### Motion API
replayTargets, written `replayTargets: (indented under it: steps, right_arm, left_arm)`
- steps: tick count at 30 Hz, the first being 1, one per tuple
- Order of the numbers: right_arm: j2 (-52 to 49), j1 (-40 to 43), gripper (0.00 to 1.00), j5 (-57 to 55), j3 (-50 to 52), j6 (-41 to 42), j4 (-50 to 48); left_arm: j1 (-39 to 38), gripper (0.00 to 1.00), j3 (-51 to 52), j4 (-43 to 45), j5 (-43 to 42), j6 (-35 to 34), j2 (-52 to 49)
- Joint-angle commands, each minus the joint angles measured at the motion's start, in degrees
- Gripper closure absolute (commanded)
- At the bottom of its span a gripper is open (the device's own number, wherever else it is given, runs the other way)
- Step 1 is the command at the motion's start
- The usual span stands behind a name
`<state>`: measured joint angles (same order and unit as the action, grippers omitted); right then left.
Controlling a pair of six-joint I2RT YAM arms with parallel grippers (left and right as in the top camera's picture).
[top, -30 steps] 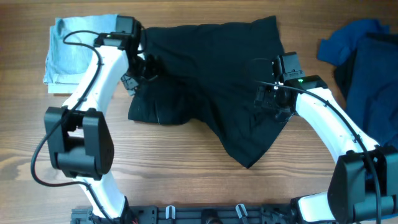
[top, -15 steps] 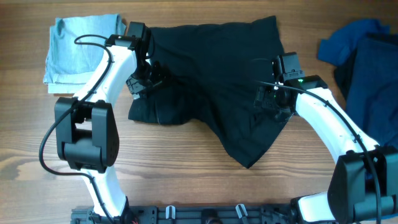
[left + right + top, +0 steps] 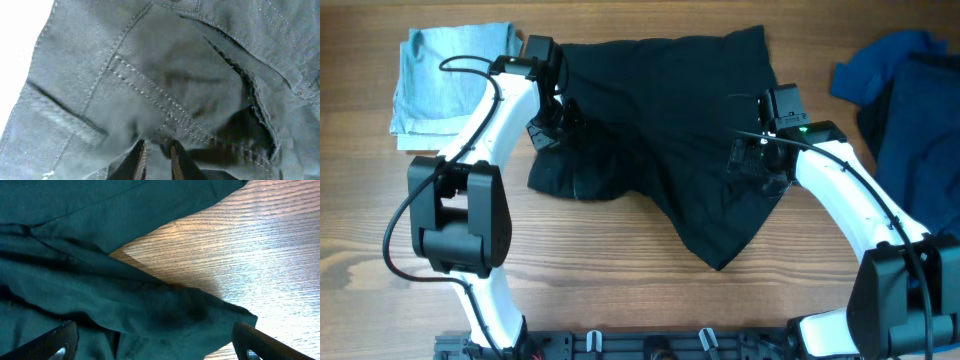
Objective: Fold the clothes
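Overhead view: black shorts [image 3: 660, 110] sprawl across the table [image 3: 620, 300], between a pale blue garment [image 3: 440, 80] and a dark blue pile [image 3: 910, 90]. The left gripper [image 3: 156, 150] pinches fabric beside a pocket seam. The right gripper [image 3: 155, 347] gapes over a leg and should grip before any even lift. No containers in view.

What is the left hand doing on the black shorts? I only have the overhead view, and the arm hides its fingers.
Observer: In the left wrist view, the left hand has its fingers nearly together, pinching black shorts fabric just below a stitched seam.
Operator: And the right hand?
Observer: In the right wrist view, the right hand is wide open. Rumpled shorts fabric spans the gap between its fingers, ungripped.
Operator: What lies beyond that fabric?
Observer: Bare wooden table shows just past the hem.
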<state>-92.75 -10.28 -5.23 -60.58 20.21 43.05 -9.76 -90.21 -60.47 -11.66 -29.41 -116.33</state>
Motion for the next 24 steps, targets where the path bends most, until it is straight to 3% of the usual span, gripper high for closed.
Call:
replayTargets:
  steps: [1,11,13,15,17,24]
  right_arm:
    - [-0.8,0.2,0.01,-1.4,-0.4,-0.7,0.1]
    - [-0.8,0.2,0.00,-1.4,-0.4,-0.7,0.2]
    - [-0.8,0.2,0.01,-1.4,-0.4,-0.7,0.2]
    - [-0.8,0.2,0.01,-1.4,-0.4,-0.7,0.2]
    - [-0.8,0.2,0.01,-1.4,-0.4,-0.7,0.1]
    - [-0.8,0.2,0.01,-1.4,-0.4,-0.7,0.0]
  left_arm:
    - [-0.2,0.96,0.2,-0.2,0.4,0.3,-0.7]
    - [-0.1,0.95,0.2,0.2,1.1,0.4,-0.7]
    - [-0.1,0.57,0.2,0.9,1.0,0.4,-0.7]
    - [-0.1,0.40,0.2,1.8,1.1,-0.5,-0.7]
    - [-0.2,0.37,0.2,2.3,1.1,-1.1,-0.7]
    - [-0.2,0.38,0.3,2.4,1.3,-2.6,-0.8]
